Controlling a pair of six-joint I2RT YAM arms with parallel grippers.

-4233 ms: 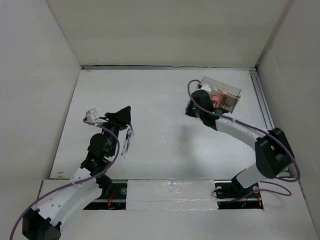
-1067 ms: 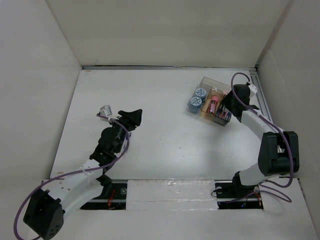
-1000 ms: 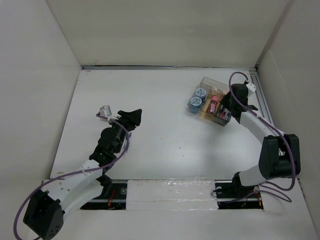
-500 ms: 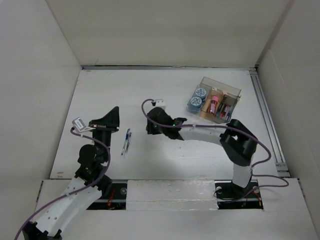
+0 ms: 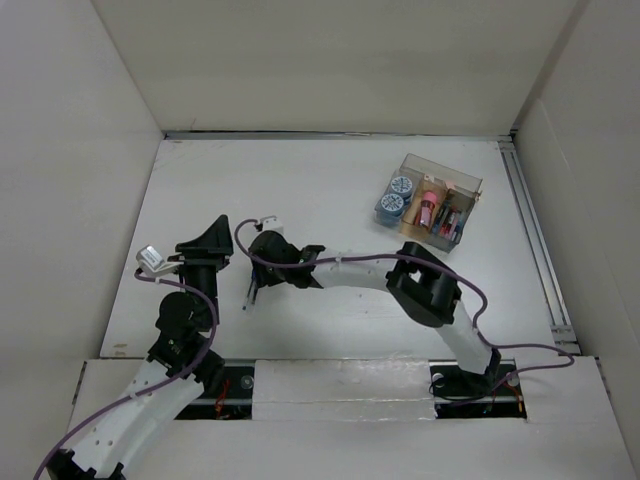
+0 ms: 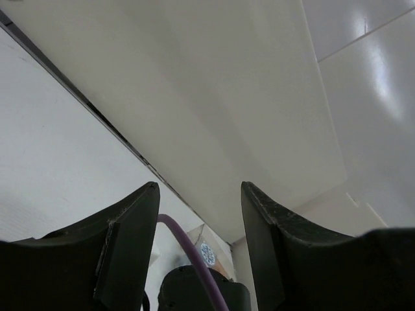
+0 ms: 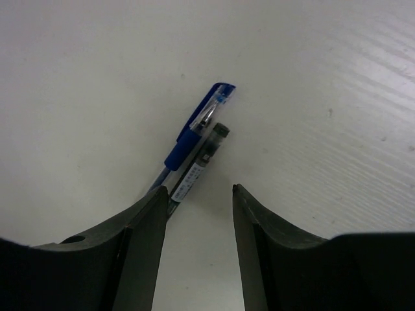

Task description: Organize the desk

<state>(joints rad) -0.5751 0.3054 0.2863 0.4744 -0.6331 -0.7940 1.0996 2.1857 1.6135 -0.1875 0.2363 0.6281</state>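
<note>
Reaching further left than half a second back, the right gripper hangs with jaws parted over the blue pen and dark pen lying together on the desk, likely bound for the far organizer, while the left gripper is raised clear, open and empty.

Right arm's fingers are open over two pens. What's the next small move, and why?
Probably nudge the right gripper sideways toward the blue pen and dark pen: its fingers are open, but both pens run under one finger rather than centred in the gap.
</note>
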